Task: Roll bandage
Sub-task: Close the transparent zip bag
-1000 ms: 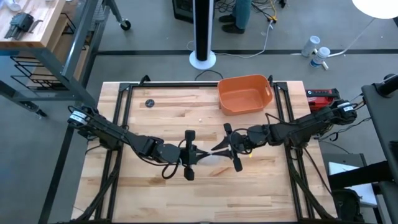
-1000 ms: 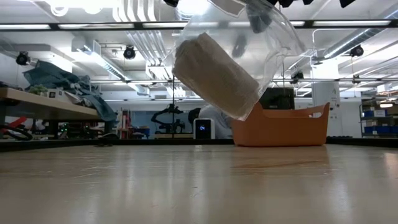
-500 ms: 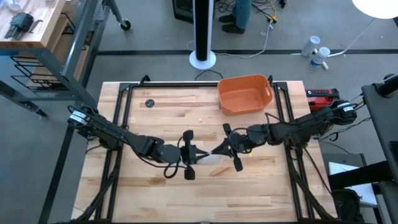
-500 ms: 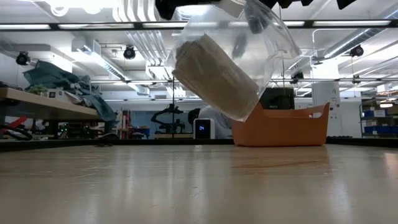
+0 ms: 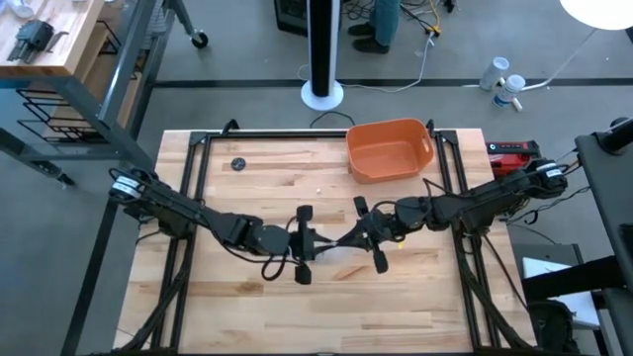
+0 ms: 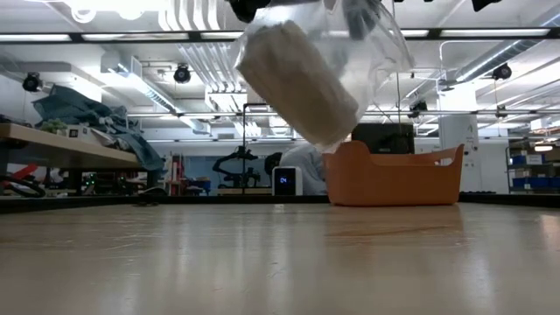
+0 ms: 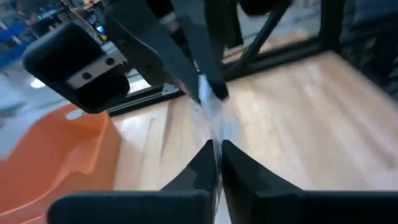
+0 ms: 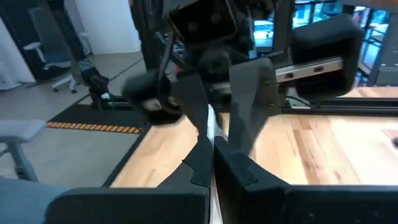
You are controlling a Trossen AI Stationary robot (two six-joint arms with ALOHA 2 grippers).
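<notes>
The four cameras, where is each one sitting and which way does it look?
High: above, facing down; both arms, orange plastic tub.
Low: table height, facing level; clear plastic wrapper holding off-white rolled bandage, no arms.
Left wrist: past own fingers.
Right wrist: past own fingers.
High and low share the tub.

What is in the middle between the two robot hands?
A clear plastic wrapper with the bandage roll inside hangs between the left end effector and right end effector, both pinching its edges. The low view shows it best.
</notes>
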